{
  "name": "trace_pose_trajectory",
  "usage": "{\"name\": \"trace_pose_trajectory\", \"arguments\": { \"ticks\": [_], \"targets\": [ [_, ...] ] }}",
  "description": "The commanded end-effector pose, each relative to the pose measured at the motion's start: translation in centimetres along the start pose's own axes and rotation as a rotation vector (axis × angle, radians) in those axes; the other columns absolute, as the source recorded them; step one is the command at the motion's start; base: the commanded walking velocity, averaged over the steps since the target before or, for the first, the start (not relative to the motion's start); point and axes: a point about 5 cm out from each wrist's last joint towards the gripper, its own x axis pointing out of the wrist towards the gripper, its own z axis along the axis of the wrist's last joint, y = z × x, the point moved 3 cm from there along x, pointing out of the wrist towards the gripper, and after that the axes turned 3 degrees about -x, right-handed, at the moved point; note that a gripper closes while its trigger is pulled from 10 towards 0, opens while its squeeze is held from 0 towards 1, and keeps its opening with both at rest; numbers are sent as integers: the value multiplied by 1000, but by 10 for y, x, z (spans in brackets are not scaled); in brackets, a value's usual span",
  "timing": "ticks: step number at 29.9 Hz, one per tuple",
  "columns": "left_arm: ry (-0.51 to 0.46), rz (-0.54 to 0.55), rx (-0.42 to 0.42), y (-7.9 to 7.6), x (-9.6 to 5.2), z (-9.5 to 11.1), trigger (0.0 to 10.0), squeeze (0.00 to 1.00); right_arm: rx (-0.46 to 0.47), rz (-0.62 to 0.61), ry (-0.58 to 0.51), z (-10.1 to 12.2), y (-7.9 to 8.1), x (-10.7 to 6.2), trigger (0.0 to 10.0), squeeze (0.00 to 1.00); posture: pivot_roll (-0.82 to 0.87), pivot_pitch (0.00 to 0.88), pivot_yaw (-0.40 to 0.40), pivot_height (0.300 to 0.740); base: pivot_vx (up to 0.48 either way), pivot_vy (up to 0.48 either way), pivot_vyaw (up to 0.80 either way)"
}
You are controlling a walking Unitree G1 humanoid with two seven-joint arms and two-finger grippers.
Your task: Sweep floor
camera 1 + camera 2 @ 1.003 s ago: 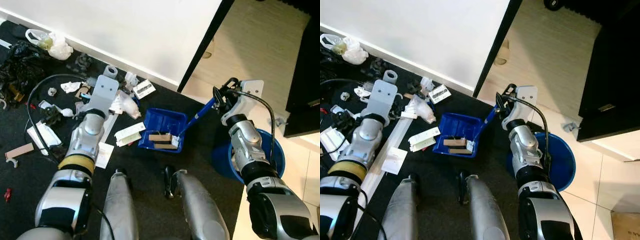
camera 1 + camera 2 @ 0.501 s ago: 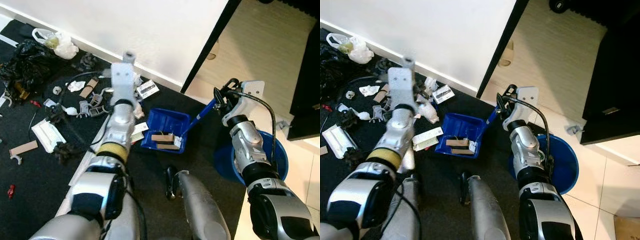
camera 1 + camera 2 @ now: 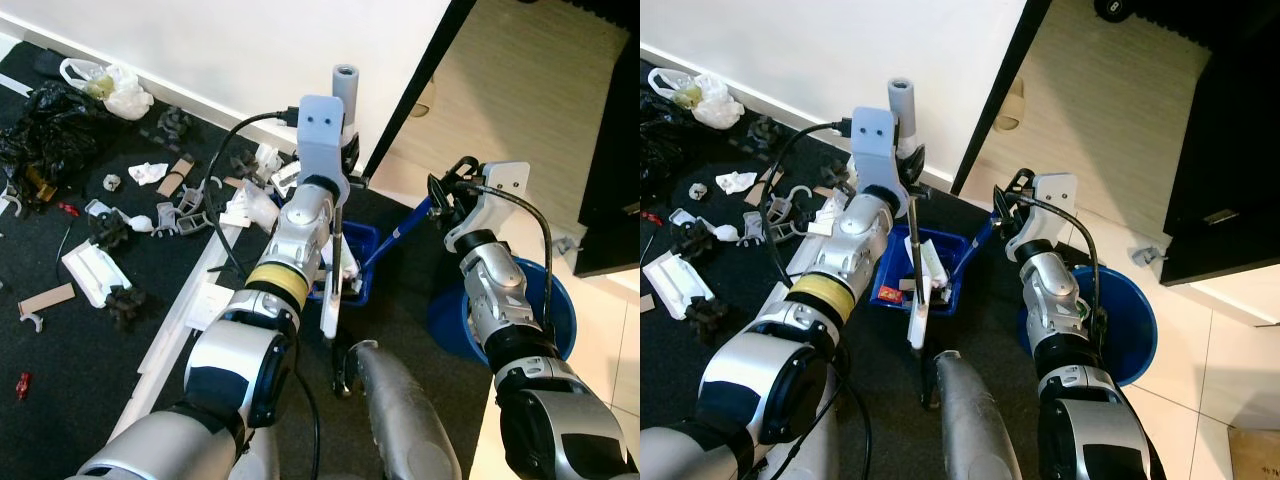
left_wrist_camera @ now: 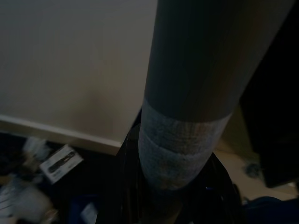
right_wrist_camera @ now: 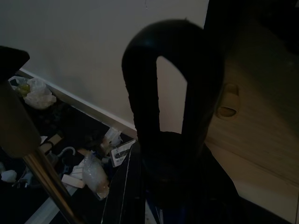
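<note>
The left end effector (image 3: 342,150) is clamped round a broom (image 3: 916,262), gripping its grey handle just below the capped top, with the metal shaft running down into the blue dustpan (image 3: 896,272) and the pale brush end resting at the pan's near edge on the black mat (image 3: 60,360). The right end effector (image 3: 1002,214) is pinched on the looped black end of the dustpan's blue handle, holding the pan's mouth toward the litter by the white wall (image 3: 250,50). One broom, one dustpan and one round blue bin (image 3: 1130,325) are in play; the bin sits beside the right arm, partly on the pale floor. Inside the pan a few scraps can be made out, though the left arm covers most of it, so the count there is uncertain. On the mat, loose litter is too scattered to count exactly: a white plastic bag (image 3: 112,90), a black bag heap (image 3: 40,130), a boxed card (image 4: 60,161), a white packet (image 3: 90,272), and many small bits. The main risk, as I judge it, is that the broom head, being at the pan's near edge, drags or flicks the gathered scraps back out if pulled toward the robot; pressing down could also tip the pan in the right grip.
</note>
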Motion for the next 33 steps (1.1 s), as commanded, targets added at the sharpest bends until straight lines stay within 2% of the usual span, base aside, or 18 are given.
{"name": "trace_pose_trajectory", "arguments": {
  "ticks": [1,5,9,10,12,14,15,16,17,18,20,24,27,28,30,31,32,33],
  "targets": [
    [-61,-177,-96,-61,9,14,10000,0,65,31,233,-58,12,-27,10000,0,2,352,-113,740,0,0,0],
    [-68,-207,-81,-63,8,16,10000,0,66,31,235,-58,13,-27,10000,0,5,347,-109,740,0,0,0],
    [-84,-288,-25,-60,-1,21,10000,0,73,26,236,-59,14,-26,10000,0,26,310,-98,740,0,0,0],
    [-82,-336,3,-56,-11,22,10000,0,78,22,239,-59,14,-25,10000,0,37,287,-94,740,0,0,0],
    [-57,-412,76,-35,-45,28,10000,0,91,11,245,-59,14,-22,10000,0,66,241,-95,740,0,0,0],
    [-57,-412,76,-35,-45,28,10000,0,91,11,245,-59,14,-22,10000,0,66,241,-95,740,0,0,0],
    [-26,-445,113,-25,-64,30,10000,0,94,10,250,-59,14,-21,10000,0,75,229,-97,740,0,0,0],
    [-26,-445,113,-25,-64,30,10000,0,94,10,250,-59,14,-21,10000,0,75,229,-97,740,0,0,0],
    [57,-482,221,2,-98,32,10000,0,98,8,264,-60,15,-20,10000,0,110,184,-112,740,0,0,0],
    [57,-482,221,2,-98,32,10000,0,98,8,264,-60,15,-20,10000,0,110,184,-112,740,0,0,0],
    [97,-476,279,19,-115,38,10000,0,100,5,272,-61,14,-19,10000,0,120,169,-117,740,0,0,0],
    [103,-456,307,27,-119,41,10000,0,103,3,274,-61,14,-19,10000,0,130,152,-120,740,0,0,0],
    [87,-271,407,75,-128,60,10000,0,115,-8,278,-63,13,-20,10000,0,150,97,-122,740,0,0,0],
    [87,-271,407,75,-128,60,10000,0,115,-8,278,-63,13,-20,10000,0,150,97,-122,740,0,0,0],
    [91,-140,446,101,-133,65,10000,0,124,-21,276,-64,12,-21,10000,0,151,78,-116,740,0,0,0],
    [101,-46,467,115,-134,61,10000,0,132,-42,276,-65,9,-23,10000,0,153,62,-106,740,0,0,0],
    [101,-46,467,115,-134,61,10000,0,132,-42,276,-65,9,-23,10000,0,153,62,-106,740,0,0,0],
    [132,80,459,132,-139,51,10000,0,154,-84,276,-68,1,-27,10000,0,151,51,-95,740,0,0,0]
  ]
}}
